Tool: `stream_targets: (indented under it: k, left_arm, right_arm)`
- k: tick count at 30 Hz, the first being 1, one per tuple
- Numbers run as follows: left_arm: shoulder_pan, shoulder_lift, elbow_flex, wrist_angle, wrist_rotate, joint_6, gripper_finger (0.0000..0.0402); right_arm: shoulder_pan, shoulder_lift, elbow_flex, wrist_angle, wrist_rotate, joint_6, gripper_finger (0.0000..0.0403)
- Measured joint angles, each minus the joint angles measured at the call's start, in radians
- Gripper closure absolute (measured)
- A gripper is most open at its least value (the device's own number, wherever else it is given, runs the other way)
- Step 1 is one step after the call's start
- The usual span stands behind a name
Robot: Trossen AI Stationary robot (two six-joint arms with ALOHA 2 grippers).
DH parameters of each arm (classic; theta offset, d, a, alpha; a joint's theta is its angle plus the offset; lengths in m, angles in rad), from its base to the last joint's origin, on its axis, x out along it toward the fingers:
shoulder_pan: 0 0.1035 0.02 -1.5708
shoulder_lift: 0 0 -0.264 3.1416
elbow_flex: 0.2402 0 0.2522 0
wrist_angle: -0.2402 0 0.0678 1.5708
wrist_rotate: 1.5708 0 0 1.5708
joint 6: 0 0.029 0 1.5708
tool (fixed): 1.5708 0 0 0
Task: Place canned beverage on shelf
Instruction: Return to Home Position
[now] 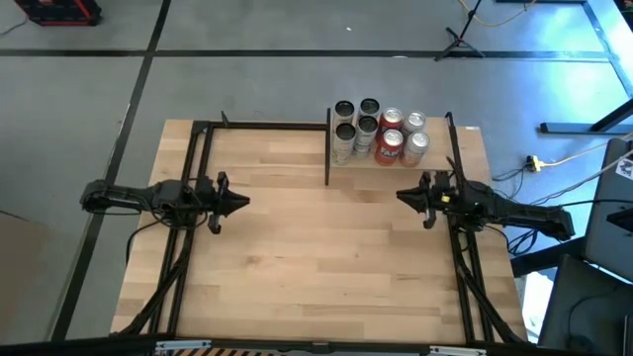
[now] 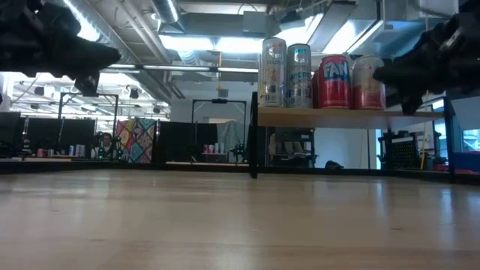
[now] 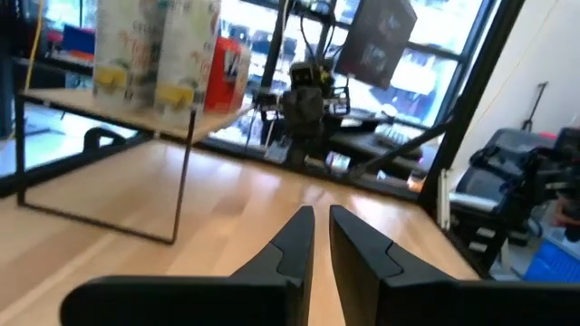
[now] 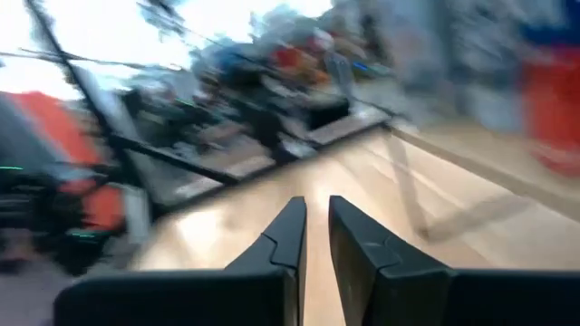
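The shelf (image 1: 435, 156), a light wood panel on thin black posts, stands at the table's far right. On it stand several cans: silver ones (image 1: 344, 132) on the left, red ones (image 1: 392, 146) on the right; they also show in the low view (image 2: 334, 81). My left gripper (image 1: 242, 202) hovers above the table's left side, fingers nearly together and empty (image 3: 321, 217). My right gripper (image 1: 401, 196) hovers just in front of the shelf, fingers nearly together and empty (image 4: 317, 206).
A black metal frame (image 1: 267, 125) runs along the table's far edge and down both sides under the arms. The wide wooden tabletop (image 1: 316, 267) lies bare between and in front of the grippers. Room equipment stands beyond the table's far edge.
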Motion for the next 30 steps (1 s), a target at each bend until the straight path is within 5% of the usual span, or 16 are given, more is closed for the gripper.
stream_targets:
  k: [30]
  left_arm:
    - [0.000, -0.009, 0.001, -0.046, 0.041, 0.002, 0.0368]
  right_arm:
    - [0.000, 0.030, 0.001, -0.046, 0.029, -0.006, 0.0365]
